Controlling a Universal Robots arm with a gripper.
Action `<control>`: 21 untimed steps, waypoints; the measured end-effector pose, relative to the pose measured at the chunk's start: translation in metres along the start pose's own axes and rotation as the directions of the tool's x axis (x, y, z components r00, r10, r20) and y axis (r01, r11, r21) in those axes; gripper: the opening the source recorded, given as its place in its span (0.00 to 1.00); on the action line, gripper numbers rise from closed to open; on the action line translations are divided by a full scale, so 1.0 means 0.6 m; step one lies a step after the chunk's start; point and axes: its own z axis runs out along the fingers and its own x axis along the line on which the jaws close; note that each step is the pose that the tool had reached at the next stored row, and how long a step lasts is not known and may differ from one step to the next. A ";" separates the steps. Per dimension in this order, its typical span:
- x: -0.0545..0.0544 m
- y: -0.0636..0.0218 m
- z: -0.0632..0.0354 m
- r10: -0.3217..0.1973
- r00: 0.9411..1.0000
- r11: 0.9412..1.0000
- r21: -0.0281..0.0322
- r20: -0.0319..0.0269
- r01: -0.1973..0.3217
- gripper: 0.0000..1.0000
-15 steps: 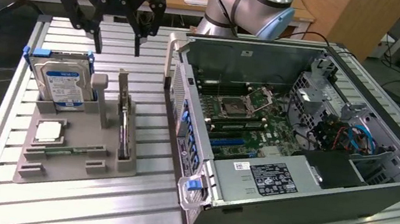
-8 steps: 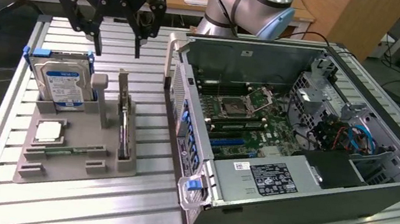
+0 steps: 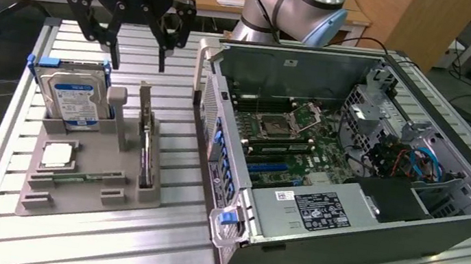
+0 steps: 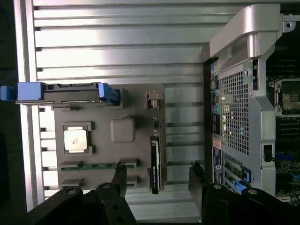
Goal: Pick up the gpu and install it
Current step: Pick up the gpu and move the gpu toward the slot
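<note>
The gpu (image 3: 147, 154) stands on edge in a slot of the grey holder tray (image 3: 107, 155), thin and dark with a pale bracket at its far end. In the wrist view the gpu (image 4: 155, 157) appears edge-on as a dark blade. My gripper (image 3: 139, 66) hangs above the gpu, open, with nothing between its black fingers (image 3: 163, 53). Seen from the wrist, the gripper (image 4: 158, 174) straddles the line of the card from above, one fingertip on either side and well apart from it.
The tray also holds a silver hard drive (image 3: 74, 99) with blue clips, a processor chip (image 3: 57, 155) and a narrow memory stick (image 3: 71, 180). The opened computer case (image 3: 352, 155) lies on the exterior view's right, motherboard exposed. The slatted aluminium table (image 3: 109, 246) carries everything.
</note>
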 end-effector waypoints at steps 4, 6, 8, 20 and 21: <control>0.000 0.000 0.003 0.000 1.000 1.000 0.001 0.000 0.000 0.65; 0.000 0.000 0.005 0.000 1.000 1.000 0.001 0.000 0.000 0.65; -0.001 0.000 0.008 0.000 1.000 1.000 0.001 0.000 0.000 0.65; 0.000 -0.001 0.020 0.000 1.000 1.000 0.001 0.000 0.000 0.65; 0.000 -0.001 0.021 0.000 1.000 1.000 0.002 0.000 0.000 0.65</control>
